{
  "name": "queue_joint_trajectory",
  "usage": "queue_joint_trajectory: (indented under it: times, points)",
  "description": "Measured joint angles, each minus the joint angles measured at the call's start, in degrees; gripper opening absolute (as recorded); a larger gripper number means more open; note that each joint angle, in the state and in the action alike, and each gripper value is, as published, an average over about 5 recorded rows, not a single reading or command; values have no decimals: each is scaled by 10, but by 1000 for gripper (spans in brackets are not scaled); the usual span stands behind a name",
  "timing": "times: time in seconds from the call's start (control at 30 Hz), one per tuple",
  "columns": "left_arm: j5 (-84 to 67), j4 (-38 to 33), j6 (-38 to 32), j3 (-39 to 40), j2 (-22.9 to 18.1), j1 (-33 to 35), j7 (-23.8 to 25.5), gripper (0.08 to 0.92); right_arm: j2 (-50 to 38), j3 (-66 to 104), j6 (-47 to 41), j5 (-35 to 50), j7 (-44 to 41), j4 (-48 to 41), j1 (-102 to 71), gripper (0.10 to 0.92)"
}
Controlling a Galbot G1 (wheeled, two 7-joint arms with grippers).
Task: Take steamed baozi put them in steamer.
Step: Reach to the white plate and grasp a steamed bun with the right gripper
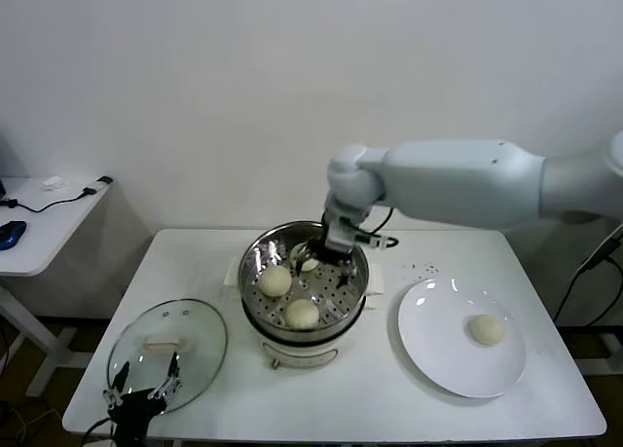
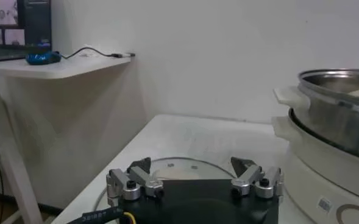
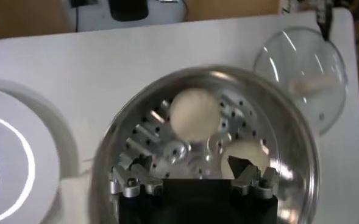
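While open, baozi (image 3: pixel 247 155) beside right hand (image 3: pixel 194 176).

No text can be read with certainty. In the left wrist view a small barcode-like sticker (image 2: pixel 324 205) sits on the white base of the steamer (image 2: pixel 337 122), its marks too small to make out, and a cable (image 2: pixel 103 214) by the left gripper (image 2: pixel 194 178) carries tiny white print, illegible.
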Motion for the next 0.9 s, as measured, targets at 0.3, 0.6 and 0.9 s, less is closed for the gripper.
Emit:
queue_joint_trajectory:
  times: [0.3, 0.6, 0.9]
  points:
    - [0, 4, -1, 0, -1, -7, 0, 823, -130, -71, -107, 111, -18, -28, 53, 823]
    - [0, 3, 0, -5, -1, -5, 1, 823, -258, -103, -202, 110, -17, -28, 24, 823]
    - [-1, 2, -1, -9, -3, 0, 0, 823, -322, -54, -262, 64, -2, -39, -83, 823]
